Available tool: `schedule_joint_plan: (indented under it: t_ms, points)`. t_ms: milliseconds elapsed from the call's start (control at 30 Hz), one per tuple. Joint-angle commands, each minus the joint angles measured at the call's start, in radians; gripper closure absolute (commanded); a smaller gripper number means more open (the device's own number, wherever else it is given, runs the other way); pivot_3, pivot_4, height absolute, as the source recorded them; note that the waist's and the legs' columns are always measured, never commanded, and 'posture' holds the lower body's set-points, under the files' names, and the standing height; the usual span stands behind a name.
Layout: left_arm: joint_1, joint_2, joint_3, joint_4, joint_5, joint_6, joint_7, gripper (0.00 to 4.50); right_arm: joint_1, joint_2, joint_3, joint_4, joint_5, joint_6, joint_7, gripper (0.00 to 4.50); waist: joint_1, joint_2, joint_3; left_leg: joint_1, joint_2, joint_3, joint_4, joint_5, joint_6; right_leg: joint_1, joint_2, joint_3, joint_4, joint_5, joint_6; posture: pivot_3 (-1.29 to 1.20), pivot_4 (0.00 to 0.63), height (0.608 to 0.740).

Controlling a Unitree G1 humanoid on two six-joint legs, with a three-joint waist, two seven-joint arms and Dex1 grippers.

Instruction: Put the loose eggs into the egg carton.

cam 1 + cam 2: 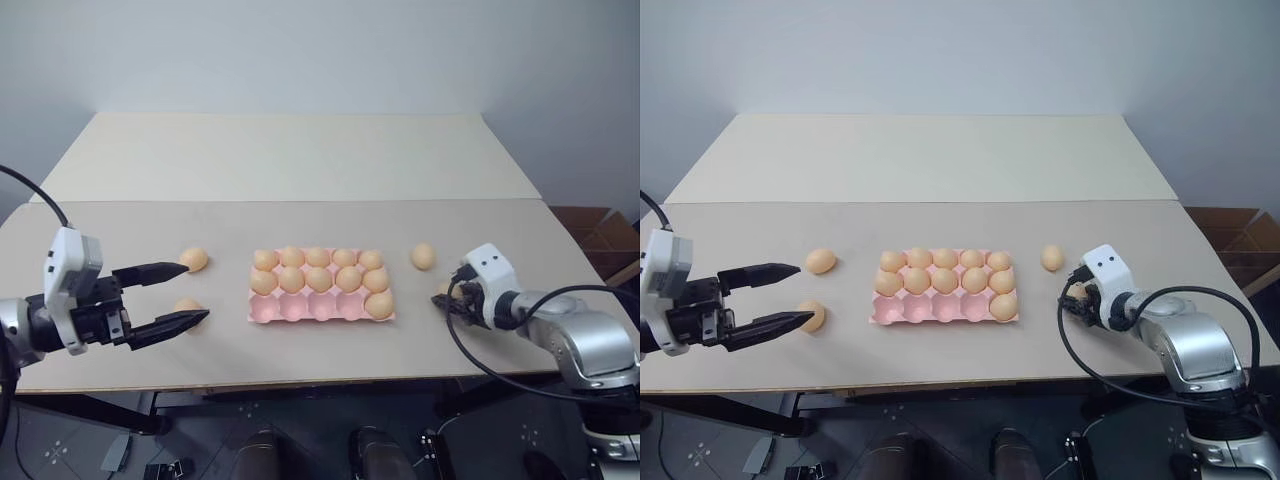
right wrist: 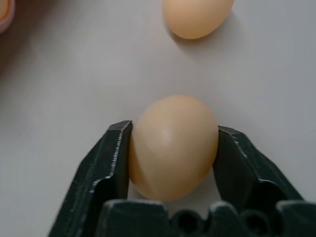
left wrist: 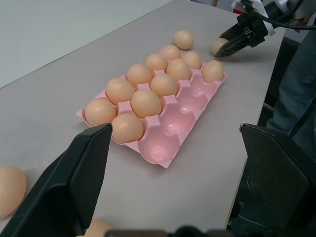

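The pink egg carton (image 1: 320, 313) lies mid-table with several eggs in it; most front-row cups are empty. To its left lie two loose eggs, one farther (image 1: 194, 259) and one nearer (image 1: 187, 305). My left gripper (image 1: 195, 292) hovers open just beside them, its fingers (image 3: 84, 163) spread wide toward the carton. A third loose egg (image 1: 423, 256) rests right of the carton. My right gripper (image 2: 175, 128) is shut on another loose egg (image 2: 173, 145) that sits on the table, one finger on each side; from the head this egg (image 1: 443, 290) is mostly hidden behind the gripper.
A second, paler table (image 1: 290, 150) joins at the back. Cardboard boxes (image 1: 600, 235) stand off the right end. The front table edge (image 1: 300, 378) runs close below both arms.
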Motion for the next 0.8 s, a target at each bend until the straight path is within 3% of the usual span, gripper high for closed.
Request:
schedule_joint_plan:
  t_ms: [33,233,400,633,800]
  points:
    - [-0.008,-0.008,0.012,-0.028,0.007,-0.028,0.007,0.0,-0.049,-0.01,-0.064,-0.137,0.045,0.039,0.012,2.61,0.0,0.0,0.0,0.0,0.0,0.0,0.0,0.0,0.0,0.0,0.0,0.0,0.0,0.0,0.0,0.0,0.15,0.74]
    - [-0.031,-0.007,-0.024,-0.021,0.014,-0.042,-0.004,0.0,-0.225,0.125,0.022,-0.277,0.133,0.131,-0.015,2.61,-0.016,0.001,0.0,0.002,0.002,-0.001,0.0,0.0,0.0,0.0,0.003,0.001,0.001,0.001,0.0,0.0,0.15,0.74]
    - [-0.053,-0.007,-0.03,-0.025,0.007,-0.031,0.015,0.0,-0.272,0.264,0.182,-0.265,0.126,0.116,-0.025,2.61,-0.009,0.0,0.0,0.001,0.002,-0.003,-0.001,0.0,0.0,-0.001,0.004,-0.001,0.003,0.0,-0.002,0.0,0.15,0.74]
    - [-0.027,-0.01,-0.017,-0.047,0.003,-0.026,0.019,0.0,-0.233,0.264,0.306,-0.232,0.057,0.075,-0.029,2.61,-0.008,0.0,0.0,-0.002,-0.001,-0.001,-0.001,0.0,0.0,-0.001,-0.001,-0.001,-0.001,0.001,0.0,0.0,0.15,0.74]
    - [-0.019,-0.014,-0.019,-0.056,0.004,-0.028,0.028,0.0,-0.214,0.247,0.317,-0.231,0.033,0.064,-0.021,2.61,-0.009,0.0,0.0,-0.001,0.0,-0.001,-0.001,0.0,0.0,-0.001,0.0,-0.001,0.001,0.001,0.0,0.0,0.15,0.74]
